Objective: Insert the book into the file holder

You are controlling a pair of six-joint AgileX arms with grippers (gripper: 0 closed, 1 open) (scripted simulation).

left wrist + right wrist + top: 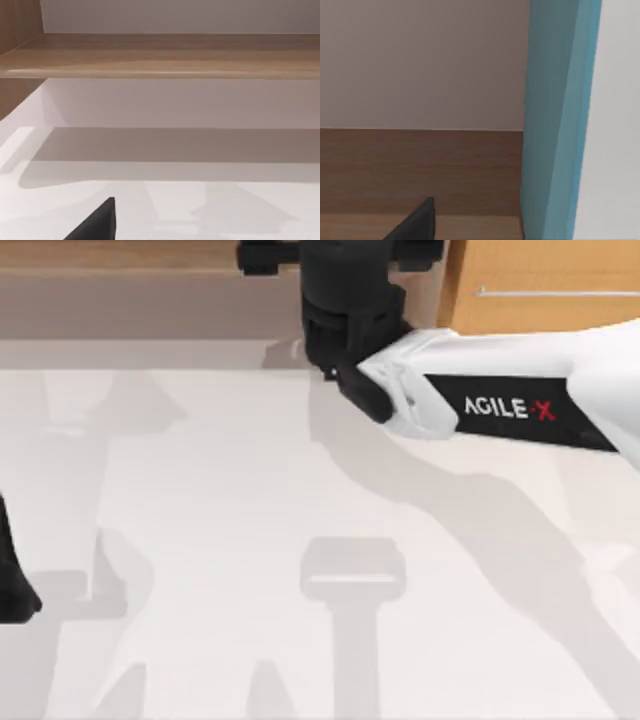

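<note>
The book (555,120) stands upright close in front of the right wrist camera. Its light-blue cover faces the camera, with white (615,120) beside it, and the wall and a wooden surface lie behind it. My right gripper (350,310) is at the table's far edge, top centre of the top view, on the white AgileX arm (500,405) reaching in from the right. It is open beside the book, which the black wrist hides from above. The file holder is out of view. My left arm (12,590) is parked at the table's left edge.
A wooden cabinet (540,285) stands behind the table at the top right. A wooden shelf (160,62) runs along the wall in the left wrist view. The white table (200,540) carries only shadows.
</note>
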